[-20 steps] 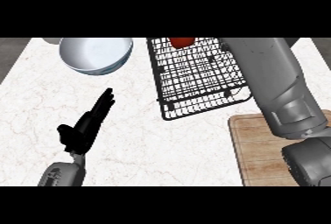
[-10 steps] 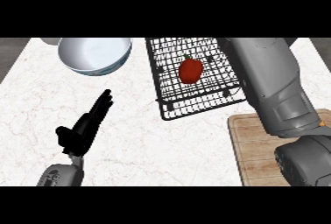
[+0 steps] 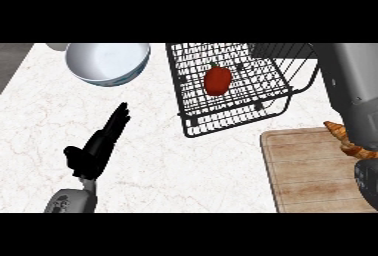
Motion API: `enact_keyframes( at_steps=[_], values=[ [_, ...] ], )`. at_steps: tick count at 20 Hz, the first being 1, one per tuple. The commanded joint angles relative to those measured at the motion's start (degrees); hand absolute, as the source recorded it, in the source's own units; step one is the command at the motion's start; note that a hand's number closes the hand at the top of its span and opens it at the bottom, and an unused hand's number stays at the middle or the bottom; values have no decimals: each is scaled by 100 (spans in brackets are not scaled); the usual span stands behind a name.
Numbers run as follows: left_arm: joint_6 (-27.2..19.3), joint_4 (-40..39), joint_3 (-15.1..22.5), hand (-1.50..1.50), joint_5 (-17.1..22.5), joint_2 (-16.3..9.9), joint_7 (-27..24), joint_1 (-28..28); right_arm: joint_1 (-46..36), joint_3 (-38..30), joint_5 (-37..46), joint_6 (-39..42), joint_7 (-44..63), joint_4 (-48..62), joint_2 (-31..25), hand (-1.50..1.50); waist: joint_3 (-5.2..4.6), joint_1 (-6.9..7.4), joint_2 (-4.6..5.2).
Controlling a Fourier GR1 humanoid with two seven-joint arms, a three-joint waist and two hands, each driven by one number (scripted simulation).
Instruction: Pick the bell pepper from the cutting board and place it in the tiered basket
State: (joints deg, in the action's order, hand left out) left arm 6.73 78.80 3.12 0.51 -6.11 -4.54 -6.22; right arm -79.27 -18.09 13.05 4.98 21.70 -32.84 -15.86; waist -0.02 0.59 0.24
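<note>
Matte black left hand (image 3: 94, 150) with slim fingers and a stubby thumb, bolted onto a grey wrist cuff with small dark round holes. Chunky smooth grey right forearm (image 3: 358, 90), darker rounded segment below.

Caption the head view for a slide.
Red bell pepper lies in the wire tiered basket; left hand is held open above the counter.

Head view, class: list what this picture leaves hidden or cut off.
- Right hand: out of the head view; only the grey right forearm shows.
- Croissant on the cutting board: partly covered by that forearm.
- Basket: far part cut by the top edge; which tier holds the pepper is unclear.
</note>
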Motion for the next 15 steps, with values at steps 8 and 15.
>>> enact_keyframes(
  at_steps=[8,15],
  values=[
    [35,237,3,0,39,0,180,-41,780,-1259,-711,349,-1332,462,-2009,-150,14,82,57],
    [-120,114,164,0,-148,190,180,-69,1241,-1553,-901,1702,-1902,1233,-3281,-150,20,130,96]
  ],
)
